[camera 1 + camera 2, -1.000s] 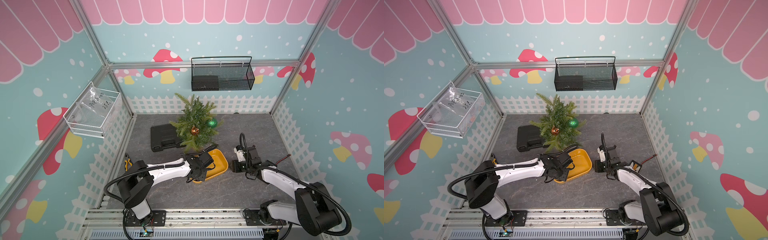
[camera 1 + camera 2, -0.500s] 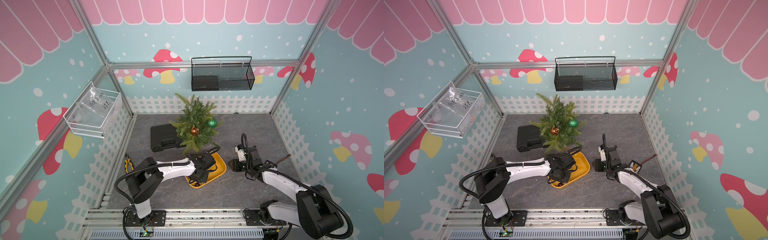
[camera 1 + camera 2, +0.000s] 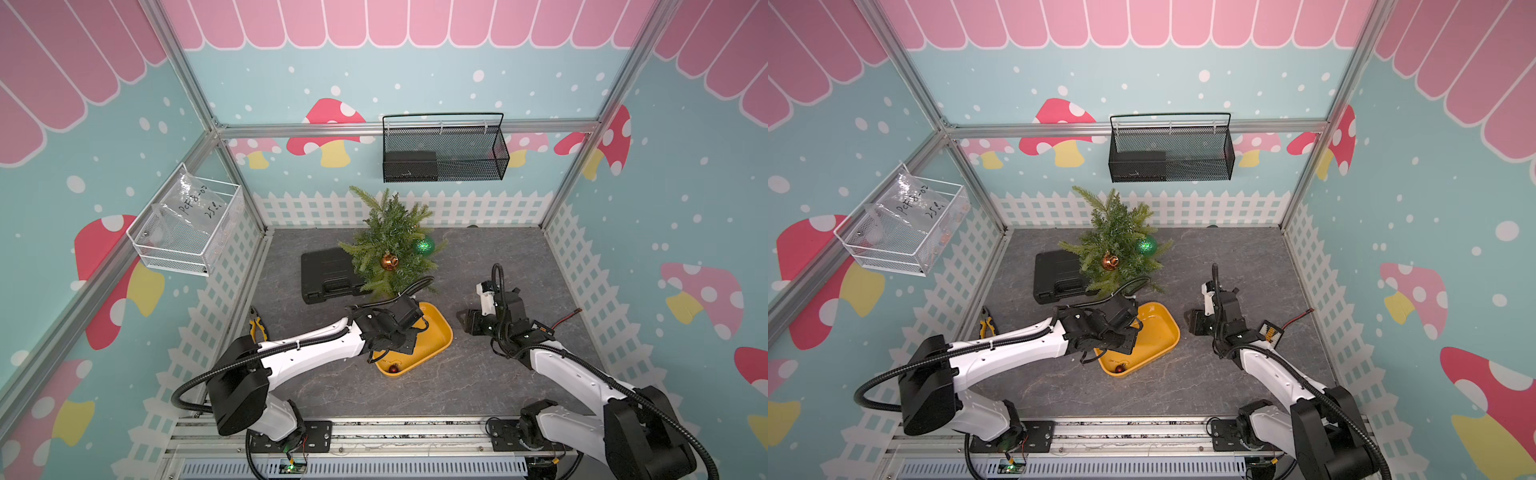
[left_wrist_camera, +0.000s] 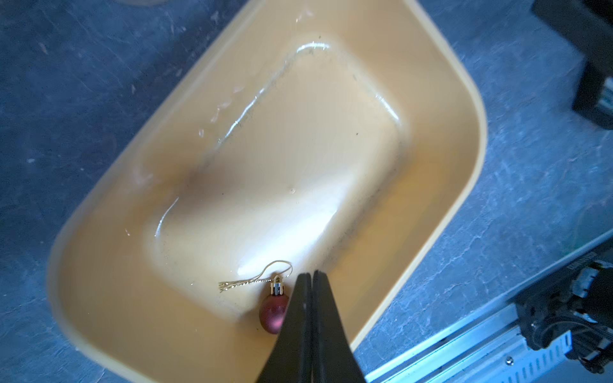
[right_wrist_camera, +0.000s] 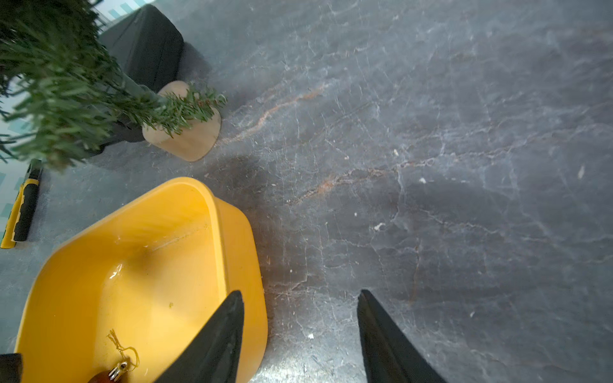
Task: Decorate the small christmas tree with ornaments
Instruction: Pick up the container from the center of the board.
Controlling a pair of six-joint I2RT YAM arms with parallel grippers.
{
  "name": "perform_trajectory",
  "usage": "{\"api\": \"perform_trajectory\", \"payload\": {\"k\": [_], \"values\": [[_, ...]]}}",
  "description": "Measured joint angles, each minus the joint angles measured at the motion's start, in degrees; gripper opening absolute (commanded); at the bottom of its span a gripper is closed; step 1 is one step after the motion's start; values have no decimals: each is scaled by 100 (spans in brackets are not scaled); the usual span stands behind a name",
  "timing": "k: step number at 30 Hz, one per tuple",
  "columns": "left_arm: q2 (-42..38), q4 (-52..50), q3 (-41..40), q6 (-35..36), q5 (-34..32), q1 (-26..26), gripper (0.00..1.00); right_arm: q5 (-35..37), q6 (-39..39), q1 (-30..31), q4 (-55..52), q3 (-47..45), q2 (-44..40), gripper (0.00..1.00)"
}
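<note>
The red ornament (image 3: 392,368) lay at seven o'clock in the yellow tub (image 3: 436,328), missed: the left gripper (image 4: 311,273) had just pinched nothing beside it; the right gripper (image 5: 300,293) gaped, empty.

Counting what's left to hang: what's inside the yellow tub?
One small red ornament lies in the yellow tub, near a corner beside the shut left hand. Rest looks bare; the hand covers a strip.

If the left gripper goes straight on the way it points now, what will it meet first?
Probably the inside bottom of the yellow plastic tub. The shut left gripper points into it, with the small red bauble lying beside its tips, not between them. Depth is unclear.
</note>
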Motion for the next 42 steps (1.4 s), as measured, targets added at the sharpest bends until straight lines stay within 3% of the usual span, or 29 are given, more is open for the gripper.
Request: {"api": "perform_trajectory", "payload": {"k": [1,5,7,14,18,24,29,37,42], "values": [[-81,13,-42,-7,-22,0,0,9,7,11,35,0,0,68],[-328,74,-350,-138,-136,0,19,133,-24,203,20,28,136,69],[-527,74,-579,-227,-190,0,24,181,-66,398,-17,92,271,69],[-1252,81,-962,-474,-420,0,27,302,-129,826,4,358,903,65],[-1290,105,-964,-503,-466,0,27,393,-149,1032,22,542,1338,55],[-1268,131,-964,-503,-470,0,27,647,-223,1224,28,625,1532,32],[-1257,179,-964,-496,-468,0,27,1045,-323,1281,-24,586,1255,0],[-1163,352,-964,-470,-385,0,29,2022,-566,1346,-168,446,413,0],[-1150,643,-964,-437,-181,0,38,2796,-723,1484,-116,-35,-671,0]]}}
